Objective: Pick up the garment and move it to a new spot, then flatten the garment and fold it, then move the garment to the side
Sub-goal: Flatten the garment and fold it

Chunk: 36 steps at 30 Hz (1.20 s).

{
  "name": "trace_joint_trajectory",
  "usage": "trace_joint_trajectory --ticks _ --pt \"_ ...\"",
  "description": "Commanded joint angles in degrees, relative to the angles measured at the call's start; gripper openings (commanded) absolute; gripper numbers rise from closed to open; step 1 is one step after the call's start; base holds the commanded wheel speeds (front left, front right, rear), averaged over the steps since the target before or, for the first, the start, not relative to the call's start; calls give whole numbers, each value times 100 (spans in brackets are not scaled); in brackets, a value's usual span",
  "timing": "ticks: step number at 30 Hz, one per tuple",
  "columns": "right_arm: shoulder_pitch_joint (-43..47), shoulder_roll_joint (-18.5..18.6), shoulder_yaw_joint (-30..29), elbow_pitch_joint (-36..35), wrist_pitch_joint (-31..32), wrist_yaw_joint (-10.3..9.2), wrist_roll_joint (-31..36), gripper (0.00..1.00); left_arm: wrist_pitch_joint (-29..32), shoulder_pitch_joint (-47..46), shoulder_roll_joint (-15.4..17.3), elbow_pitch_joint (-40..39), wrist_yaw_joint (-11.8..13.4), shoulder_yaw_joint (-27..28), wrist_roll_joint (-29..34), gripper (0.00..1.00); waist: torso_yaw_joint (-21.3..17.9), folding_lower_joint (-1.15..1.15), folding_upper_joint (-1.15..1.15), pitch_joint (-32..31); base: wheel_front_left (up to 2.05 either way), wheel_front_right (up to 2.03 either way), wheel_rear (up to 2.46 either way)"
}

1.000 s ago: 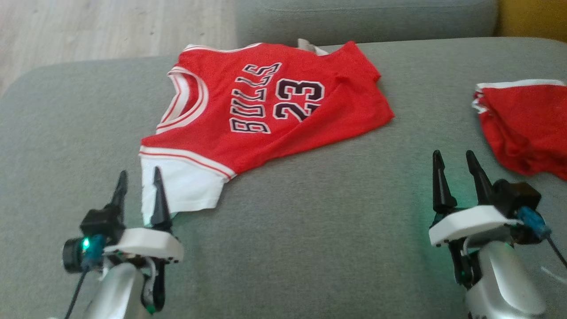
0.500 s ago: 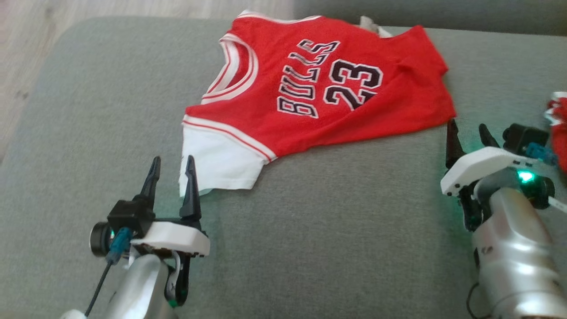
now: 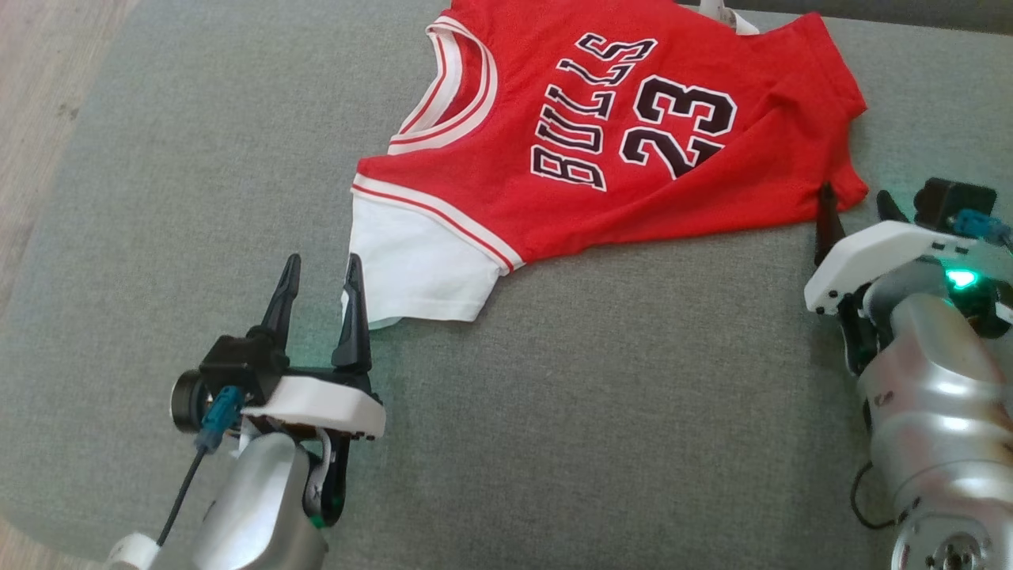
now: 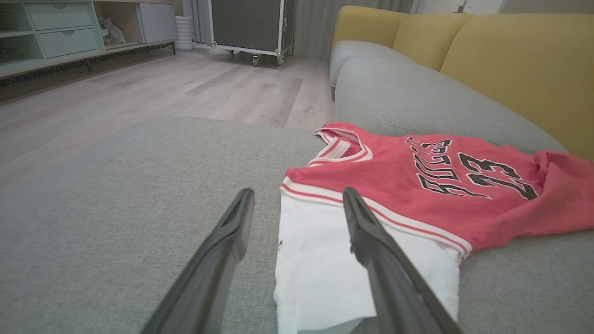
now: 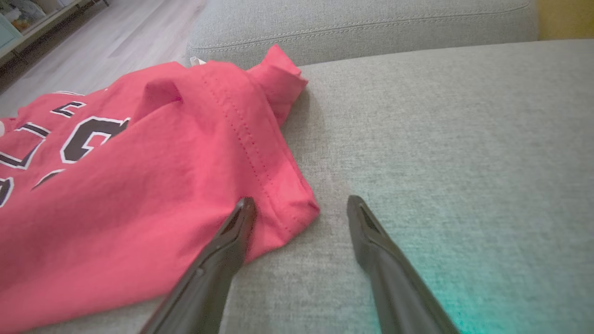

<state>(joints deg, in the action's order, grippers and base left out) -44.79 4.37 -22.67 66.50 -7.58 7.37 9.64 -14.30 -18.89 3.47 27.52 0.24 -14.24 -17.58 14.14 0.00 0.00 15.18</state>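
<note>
the jersey (image 3: 601, 158) looks light, limp and slippery, best pinched at its two near corners, where the left gripper (image 3: 324, 261) and right gripper (image 3: 855, 195) sit spread and empty.

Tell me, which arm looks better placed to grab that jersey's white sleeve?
Left, probably. The left end effector is open with the white sleeve edge between its fingers; the right end effector is open at the far hem of the jersey.

Matt cloth jersey (image 3: 601, 142), coarse-woven cushion (image 3: 554, 412)
</note>
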Motion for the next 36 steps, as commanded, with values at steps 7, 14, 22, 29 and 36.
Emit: trace_joint_trajectory --ticks 7,14,22,29,36 --pt "-306 -49 -68 175 128 12 538 45 -70 -255 28 -24 -63 284 86 100 -4 0 0 -1 0 0 0" --pt "-206 -101 -314 277 -203 12 608 0 -70 -165 40 203 -78 397 121 100 -232 0 0 -218 0 0 0" --pt "150 -125 -497 204 -639 12 429 0 -70 -19 85 406 -100 493 144 100 -617 0 0 -559 0 0 0" --pt "585 -141 -476 -21 -728 12 147 0 -70 148 69 525 -131 483 137 100 -833 0 0 -848 0 0 0" --pt "828 -147 -23 -136 -740 12 -440 0 -45 265 48 688 -210 441 30 100 -917 0 0 -1015 0 0 0"
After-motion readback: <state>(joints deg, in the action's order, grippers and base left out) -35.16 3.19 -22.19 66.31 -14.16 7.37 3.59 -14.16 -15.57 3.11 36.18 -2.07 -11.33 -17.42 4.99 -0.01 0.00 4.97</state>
